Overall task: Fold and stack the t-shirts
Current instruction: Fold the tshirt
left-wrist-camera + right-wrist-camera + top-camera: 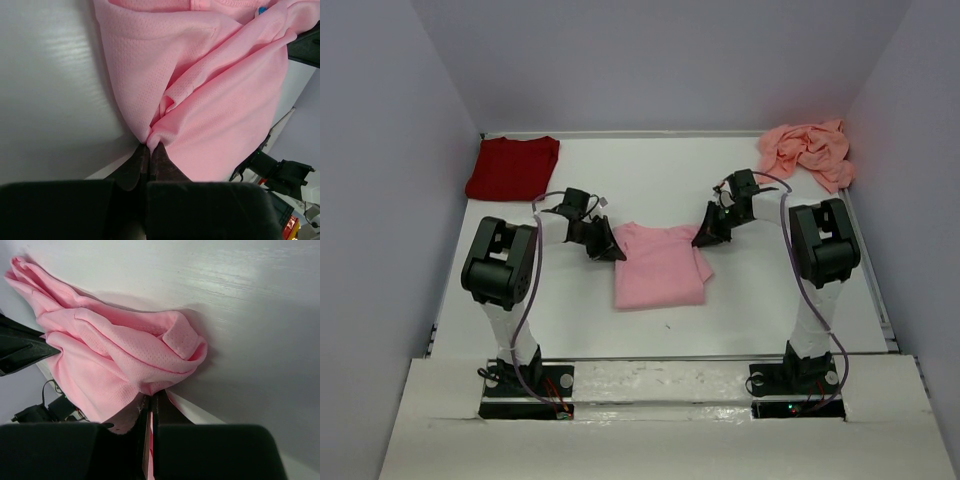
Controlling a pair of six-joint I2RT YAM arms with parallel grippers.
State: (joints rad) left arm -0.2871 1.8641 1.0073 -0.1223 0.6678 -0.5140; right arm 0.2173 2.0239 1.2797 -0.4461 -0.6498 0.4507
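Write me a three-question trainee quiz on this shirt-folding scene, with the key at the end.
1. True or false: the dark red t-shirt lies folded flat at far left.
2. Fill the gap: the salmon-pink t-shirt lies ______ in a heap at far right.
3. Pick one: the left gripper and the right gripper are both shut on
A. the dark red t-shirt
B. the light pink t-shirt
C. the salmon-pink t-shirt

Key: 1 true; 2 crumpled; 3 B.
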